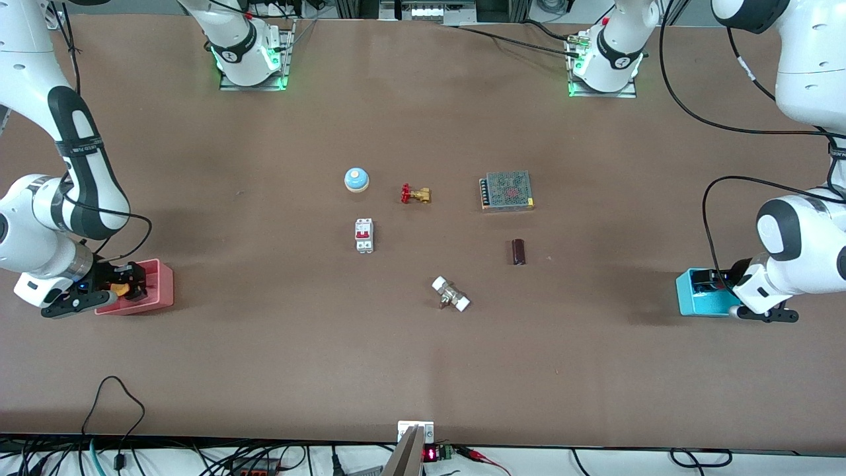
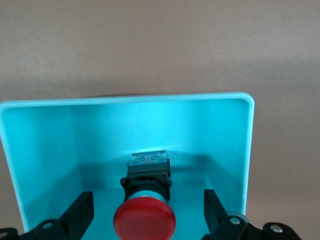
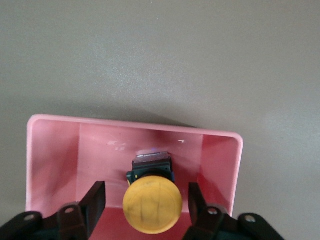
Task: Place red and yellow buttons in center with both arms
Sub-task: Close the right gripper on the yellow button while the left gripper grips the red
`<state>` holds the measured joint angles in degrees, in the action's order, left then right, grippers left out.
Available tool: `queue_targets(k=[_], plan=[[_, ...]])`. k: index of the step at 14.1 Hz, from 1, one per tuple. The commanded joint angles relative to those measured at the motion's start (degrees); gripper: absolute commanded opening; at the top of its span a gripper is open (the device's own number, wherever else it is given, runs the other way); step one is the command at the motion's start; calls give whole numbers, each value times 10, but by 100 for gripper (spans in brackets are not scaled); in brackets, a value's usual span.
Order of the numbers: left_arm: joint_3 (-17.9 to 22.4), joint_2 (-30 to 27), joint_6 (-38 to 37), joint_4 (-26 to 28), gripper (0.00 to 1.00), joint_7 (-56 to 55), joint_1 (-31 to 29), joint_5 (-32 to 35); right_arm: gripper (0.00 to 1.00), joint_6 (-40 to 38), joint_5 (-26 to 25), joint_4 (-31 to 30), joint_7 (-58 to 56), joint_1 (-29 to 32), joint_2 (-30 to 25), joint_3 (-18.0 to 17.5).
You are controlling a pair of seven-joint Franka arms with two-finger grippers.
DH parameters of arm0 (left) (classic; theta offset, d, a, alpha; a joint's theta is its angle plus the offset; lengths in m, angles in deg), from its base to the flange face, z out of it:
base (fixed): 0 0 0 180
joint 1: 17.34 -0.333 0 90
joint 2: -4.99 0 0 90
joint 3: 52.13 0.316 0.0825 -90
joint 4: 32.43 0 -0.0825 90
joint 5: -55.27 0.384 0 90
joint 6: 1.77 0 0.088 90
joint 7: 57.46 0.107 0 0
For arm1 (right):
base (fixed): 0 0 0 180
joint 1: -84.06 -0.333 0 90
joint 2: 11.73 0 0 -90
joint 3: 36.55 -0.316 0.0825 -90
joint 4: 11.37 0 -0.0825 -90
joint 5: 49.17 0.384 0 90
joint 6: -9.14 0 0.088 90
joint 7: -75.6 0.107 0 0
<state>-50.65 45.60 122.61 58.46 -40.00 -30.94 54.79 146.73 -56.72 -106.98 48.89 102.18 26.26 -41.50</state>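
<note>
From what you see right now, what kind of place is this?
Probably a robotics lab bench: four white arms bolted along a brown table, cables along its edges, and industrial parts laid out, such as a circuit breaker and a power supply.

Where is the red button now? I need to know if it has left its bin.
The red button lies in the teal bin at the left arm's end of the table, between the open fingers of the left hand.
</note>
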Motion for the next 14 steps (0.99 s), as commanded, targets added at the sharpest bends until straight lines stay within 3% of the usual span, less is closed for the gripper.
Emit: queue_targets(k=[1, 4, 7, 10, 14], plan=[[-4, 3, 12, 0, 96, 23, -6, 10, 62, 7, 7, -5, 4, 9, -1, -8], [-4, 4, 11, 4, 88, 24, -6, 10, 46, 7, 6, -5, 4, 8, -1, -8], [-4, 4, 10, 4, 67, 24, -6, 10, 32, 7, 6, -4, 3, 9, -1, -8], [-4, 4, 10, 3, 43, 22, -6, 10, 32, 7, 6, -3, 3, 9, -1, -8], [-4, -1, 9, 1, 24, 22, -5, 10, 31, -39, 7, 1, 0, 7, -36, -10]])
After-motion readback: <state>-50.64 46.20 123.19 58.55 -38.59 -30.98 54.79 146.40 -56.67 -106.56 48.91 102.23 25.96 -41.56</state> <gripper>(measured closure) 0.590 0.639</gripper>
